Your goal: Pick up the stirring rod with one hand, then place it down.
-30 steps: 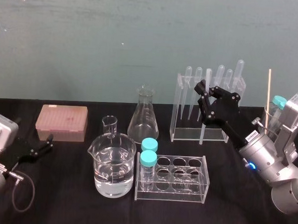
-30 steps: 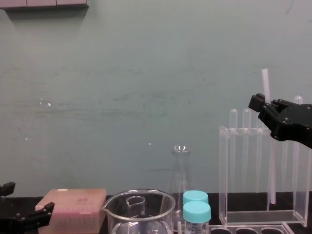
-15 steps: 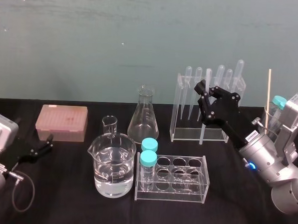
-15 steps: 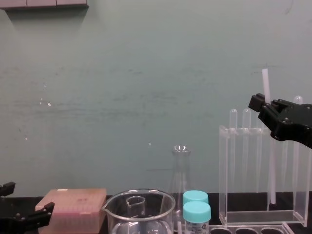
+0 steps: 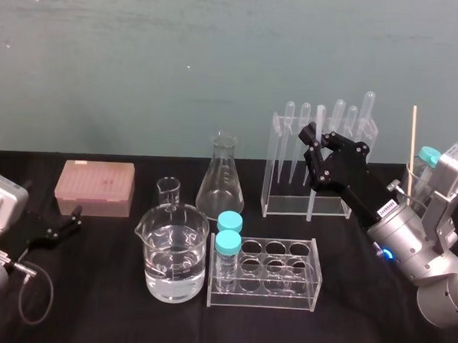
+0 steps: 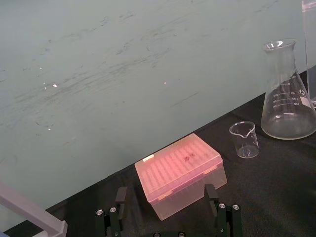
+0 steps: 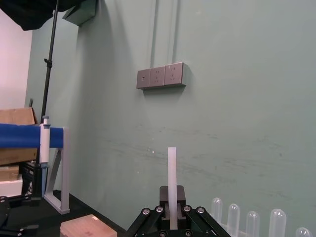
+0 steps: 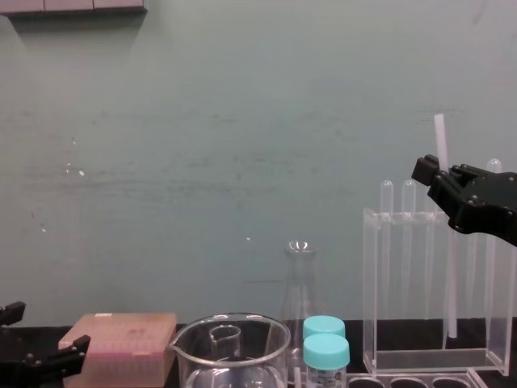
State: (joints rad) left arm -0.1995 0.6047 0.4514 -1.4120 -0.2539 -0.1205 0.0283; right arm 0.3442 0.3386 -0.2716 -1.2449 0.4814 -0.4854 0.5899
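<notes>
My right gripper (image 5: 316,154) is shut on the stirring rod (image 5: 310,207), a thin whitish straight rod that it holds upright just in front of the tall clear rack (image 5: 276,168). In the chest view the stirring rod (image 8: 450,275) passes through the right gripper (image 8: 443,179); its top stands above the fingers and its lower end hangs close over the black table. The right wrist view shows the stirring rod (image 7: 172,177) rising from between the closed fingers. My left gripper (image 5: 63,226) rests open and empty at the table's left, near the pink box (image 6: 180,174).
Mid-table stand a water-filled beaker (image 5: 174,261), a small beaker (image 5: 167,190), a conical flask (image 5: 222,179) and a low clear rack (image 5: 285,280) with two blue-capped vials (image 5: 227,244). Plastic droppers (image 8: 386,242) stand in the tall rack. A thin wooden stick (image 5: 413,139) stands at the far right.
</notes>
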